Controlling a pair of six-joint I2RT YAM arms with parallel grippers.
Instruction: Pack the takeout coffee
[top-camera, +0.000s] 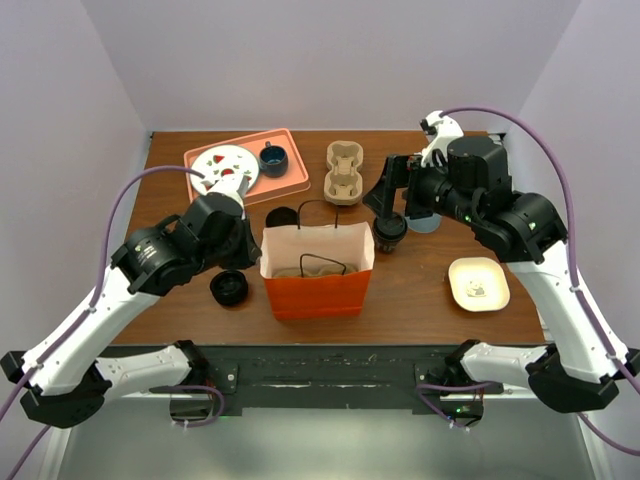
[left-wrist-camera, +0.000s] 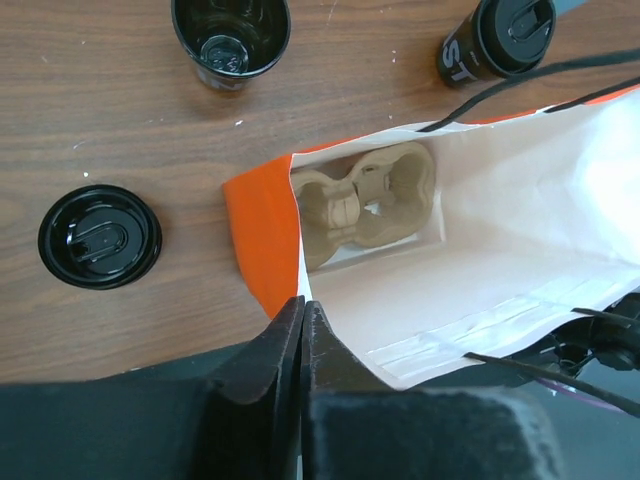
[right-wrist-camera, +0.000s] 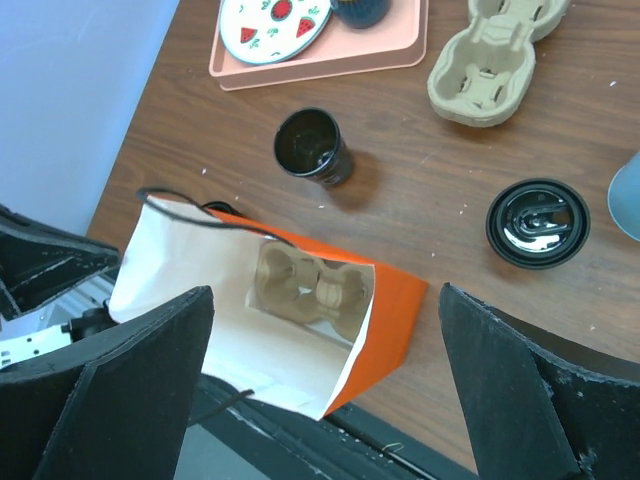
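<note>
Takeout coffee (top-camera: 390, 232): 1 lidded cup, long axis upright, just right of the orange bag (top-camera: 318, 285), well below your right gripper (top-camera: 388, 205), the nearer of 2, jaws spread wide; left gripper (left-wrist-camera: 303, 310), jaws pressed together, at the bag's left rim.

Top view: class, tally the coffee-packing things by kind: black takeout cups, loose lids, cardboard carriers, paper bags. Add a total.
Paper bags: 1, the orange bag
Black takeout cups: 2, a lidded cup and an open cup
Loose lids: 1, the black lid
Cardboard carriers: 2, a loose carrier and a carrier inside the bag
Total: 6
</note>
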